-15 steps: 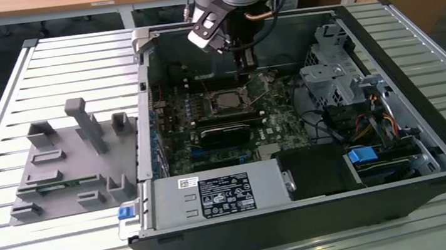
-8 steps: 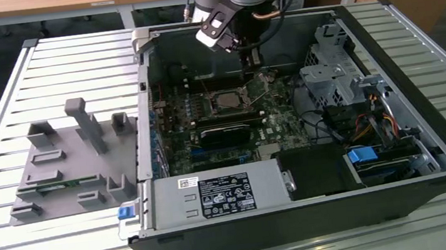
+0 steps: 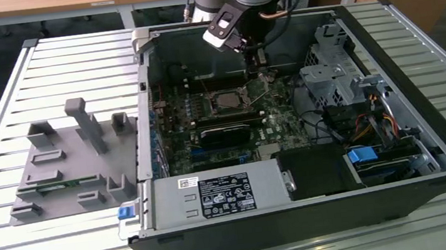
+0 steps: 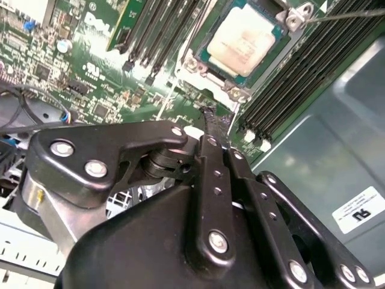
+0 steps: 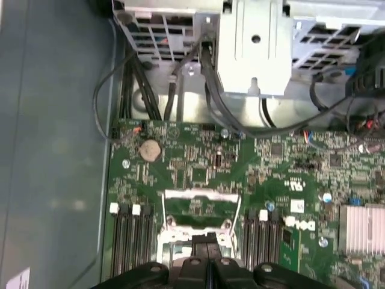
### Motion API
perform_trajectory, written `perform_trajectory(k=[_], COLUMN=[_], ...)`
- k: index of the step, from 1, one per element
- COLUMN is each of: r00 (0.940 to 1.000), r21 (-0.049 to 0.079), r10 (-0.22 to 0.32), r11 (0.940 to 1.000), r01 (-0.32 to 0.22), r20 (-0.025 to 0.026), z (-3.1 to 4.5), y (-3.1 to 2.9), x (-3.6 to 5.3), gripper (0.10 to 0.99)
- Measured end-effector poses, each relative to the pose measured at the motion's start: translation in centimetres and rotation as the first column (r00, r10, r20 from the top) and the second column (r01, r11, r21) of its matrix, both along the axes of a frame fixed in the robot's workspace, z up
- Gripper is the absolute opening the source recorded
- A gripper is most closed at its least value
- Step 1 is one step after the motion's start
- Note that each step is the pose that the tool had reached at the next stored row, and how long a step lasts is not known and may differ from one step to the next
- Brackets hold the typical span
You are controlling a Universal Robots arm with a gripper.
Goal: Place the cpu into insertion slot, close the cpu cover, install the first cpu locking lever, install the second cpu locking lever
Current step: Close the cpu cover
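cpu (image 4: 243, 39) in insertion slot (image 4: 191, 65), memory slots (image 4: 295, 78) flanking

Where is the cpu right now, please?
In the second wrist view the cpu lies in the insertion slot, between memory slots, just beyond the gripper.

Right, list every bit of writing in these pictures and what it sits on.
Nothing is clear enough to quote.
Black label on the power supply: too small.
White sticker on the case panel: blurred.
White print on the motherboard: blurred.
Markings on the cpu: too faint.
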State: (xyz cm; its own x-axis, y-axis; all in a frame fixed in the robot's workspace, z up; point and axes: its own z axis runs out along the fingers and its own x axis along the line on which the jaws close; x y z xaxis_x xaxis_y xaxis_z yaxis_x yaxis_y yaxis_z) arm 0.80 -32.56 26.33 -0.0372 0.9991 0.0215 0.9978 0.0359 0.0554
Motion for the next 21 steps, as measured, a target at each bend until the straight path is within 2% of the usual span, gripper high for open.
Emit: perform_trajectory(k=[6,13,21], r00=[1.0,1.0,1.0], r21=[0.0,-0.001,-0.001], r10=[0.0,-0.004,-0.004], r11=[1.0,1.0,1.0], r01=[0.0,0.004,0.004], r20=[-0.0008,-0.0009,-0.001], z=[-0.24,-0.5,-0.59], y=[0.35,0.82,0.82], x=[1.2,2.15,2.41], gripper=[0.106,0.106,0.106])
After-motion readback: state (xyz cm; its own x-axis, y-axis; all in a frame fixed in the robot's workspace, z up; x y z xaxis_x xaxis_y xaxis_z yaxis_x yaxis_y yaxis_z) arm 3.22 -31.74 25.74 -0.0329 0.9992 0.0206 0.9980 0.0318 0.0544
